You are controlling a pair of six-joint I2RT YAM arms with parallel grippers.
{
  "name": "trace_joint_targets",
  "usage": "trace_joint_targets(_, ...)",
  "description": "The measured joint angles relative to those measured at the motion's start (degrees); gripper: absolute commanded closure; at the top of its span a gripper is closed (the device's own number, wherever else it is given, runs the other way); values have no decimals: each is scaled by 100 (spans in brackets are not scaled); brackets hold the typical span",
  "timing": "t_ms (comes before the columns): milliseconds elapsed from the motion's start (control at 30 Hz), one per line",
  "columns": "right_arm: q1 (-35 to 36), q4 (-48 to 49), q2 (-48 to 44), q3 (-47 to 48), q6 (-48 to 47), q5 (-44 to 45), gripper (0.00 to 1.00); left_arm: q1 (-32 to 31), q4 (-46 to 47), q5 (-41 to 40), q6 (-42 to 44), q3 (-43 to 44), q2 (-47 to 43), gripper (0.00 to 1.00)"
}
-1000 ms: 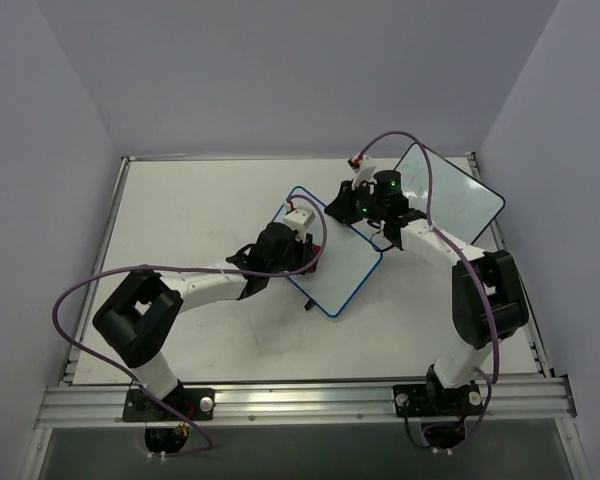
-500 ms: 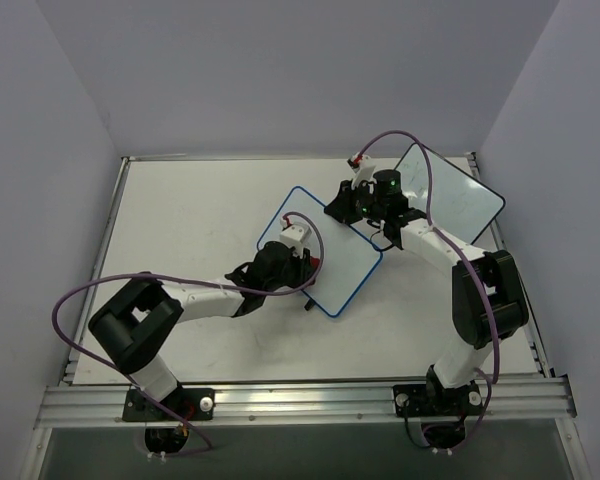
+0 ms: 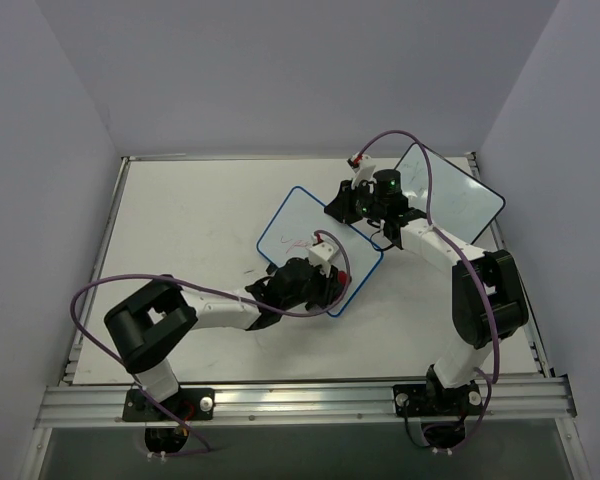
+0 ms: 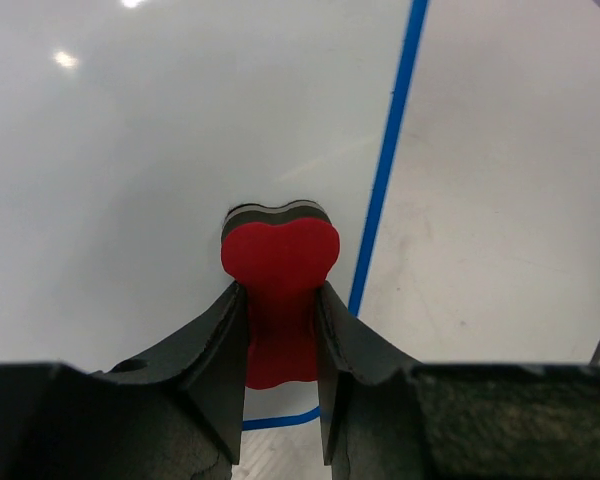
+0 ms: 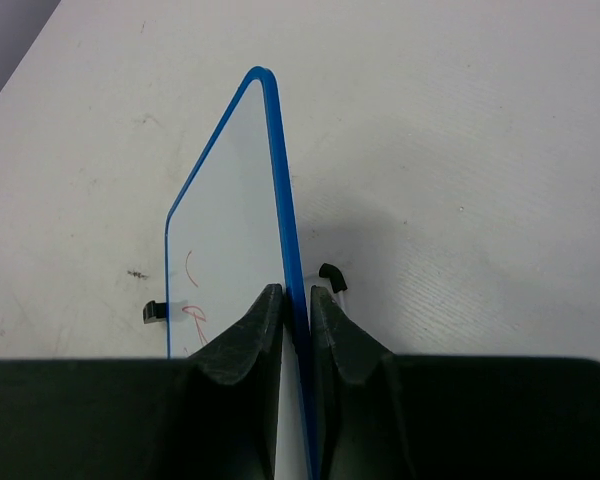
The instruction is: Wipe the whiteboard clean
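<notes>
— on the table (image 3: 180,210), how many boards?
— two. the whiteboard (image 3: 300,215) with the blue rim lies mid-table, and a dark-rimmed board (image 3: 460,200) sits off its far right side. one red eraser (image 4: 280,250), two arms.
— their pose?
— the left arm bends low along the whiteboard's near side. the left gripper (image 4: 280,300) is clamped on the eraser, set against the whiteboard near its rim. the right arm reaches to the whiteboard's far right edge, and the right gripper (image 5: 297,295) pinches the blue rim.
</notes>
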Motion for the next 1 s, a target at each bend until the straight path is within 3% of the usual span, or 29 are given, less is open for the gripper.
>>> trace_joint_targets(400, 2, 17, 11, 0, 0, -7, 100, -46, -11, 42, -33, 98, 55, 98)
trace_joint_targets(1000, 2, 37, 35, 11, 0, -4, 100, 1460, 549, 181, -474, -675, -175, 98)
